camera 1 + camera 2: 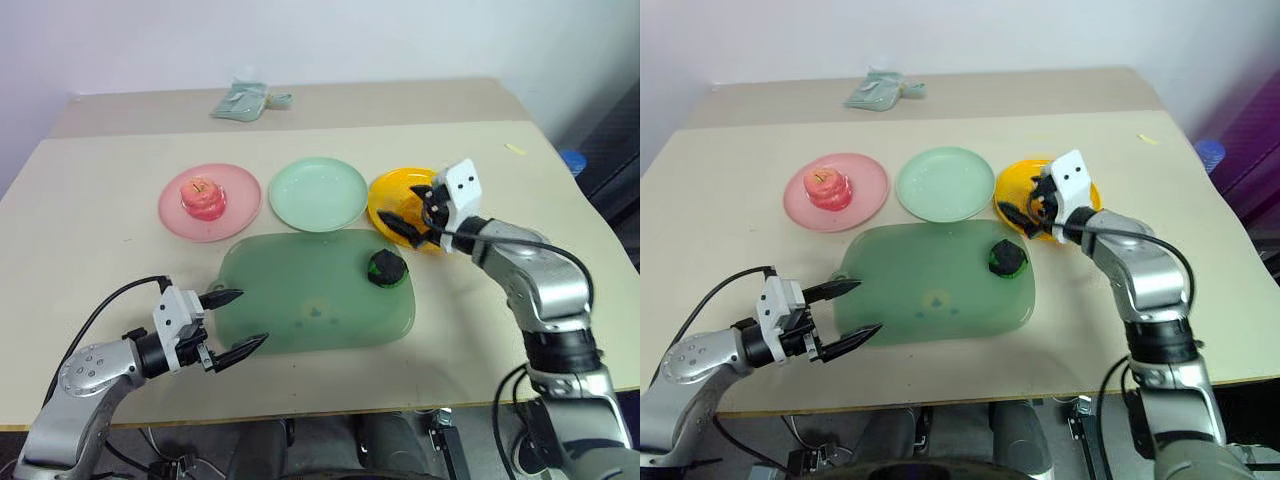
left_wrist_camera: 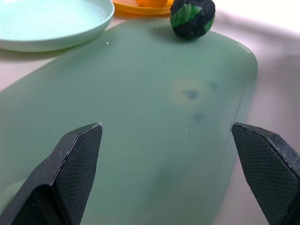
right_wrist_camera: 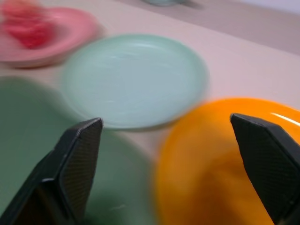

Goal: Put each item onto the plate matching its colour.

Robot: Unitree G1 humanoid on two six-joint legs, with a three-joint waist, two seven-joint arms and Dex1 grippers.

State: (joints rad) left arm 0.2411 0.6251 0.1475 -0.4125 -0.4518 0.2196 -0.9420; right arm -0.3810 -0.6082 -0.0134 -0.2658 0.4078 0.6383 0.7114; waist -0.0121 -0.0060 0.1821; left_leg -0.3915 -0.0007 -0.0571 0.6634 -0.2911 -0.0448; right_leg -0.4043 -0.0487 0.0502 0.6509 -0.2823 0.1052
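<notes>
**Two of three placed; dark ball left on the mat**

Done, as far as visible: pink-red apple (image 1: 203,197) resting on the pink plate (image 1: 240,208), at the left end of the plate row. Orange fruit (image 2: 152,2) seen in the left wrist view lying on the yellow-orange plate (image 1: 385,195), at the right end; in the head views mostly hidden behind the right gripper (image 1: 420,219). Judged as placed, though hard to confirm fully.

Left to do: dark green-black lumpy ball (image 1: 386,268) sitting near the far right corner of the translucent green mat (image 1: 300,310), just beside the yellow-orange plate. Mint green plate (image 1: 318,193) in the middle, with nothing on it.

Right arm stretched forward over the yellow-orange plate, jaws spread wide, nothing between them. Left gripper (image 1: 233,325) low near the left edge of the mat, pointing across it toward the ball, well apart from it, jaws also spread and holding nothing.
</notes>
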